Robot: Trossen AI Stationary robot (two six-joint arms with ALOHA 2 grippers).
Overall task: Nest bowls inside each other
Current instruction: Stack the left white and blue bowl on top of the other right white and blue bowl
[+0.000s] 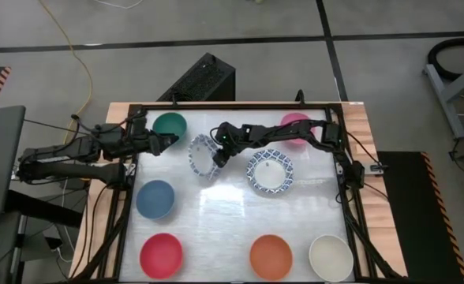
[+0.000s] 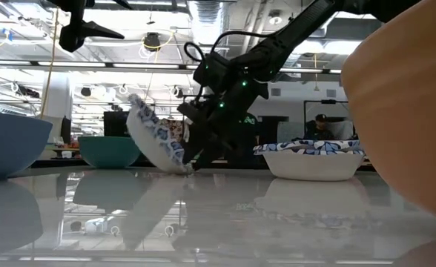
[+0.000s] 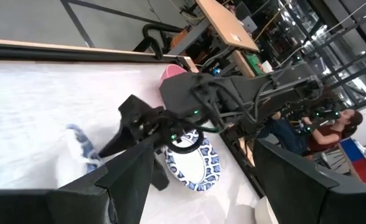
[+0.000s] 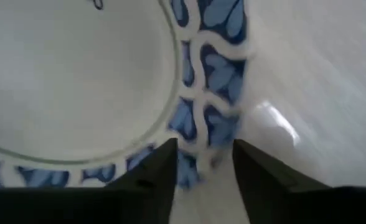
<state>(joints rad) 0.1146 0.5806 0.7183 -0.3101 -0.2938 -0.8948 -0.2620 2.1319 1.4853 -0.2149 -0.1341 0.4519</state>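
No readable writing or brand showed anywhere. The table [image 1: 216, 213] filled the middle of the high view. The right arm [image 1: 295, 132] stretched from the upper right toward the centre, its right gripper [image 1: 218, 158] at the rim of a tilted bowl [image 1: 203, 155], a patterned one tipped up on its edge just left of centre. In the right wrist view the two fingers [image 4: 155, 177] straddled that blue-patterned rim, one on each side; whether they pinched it could not be told. The left arm [image 1: 74, 154] lay at the upper left, its left gripper [image 1: 166, 143] hovering with fingers spread and empty, just below the green bowl [image 1: 169, 125].

A second patterned bowl [image 1: 270, 171] sat upright right of centre, near the tilted one but apart from it. The pink bowl [image 1: 295, 123] stood at the upper right, partly under the right arm. The blue bowl [image 1: 155, 199] sat at the left, the red bowl [image 1: 161, 255] at the lower left, the orange bowl [image 1: 271, 256] at the lower middle and the cream bowl [image 1: 331, 256] at the lower right. Every upright bowl whose inside showed held nothing, and none was nested in another.
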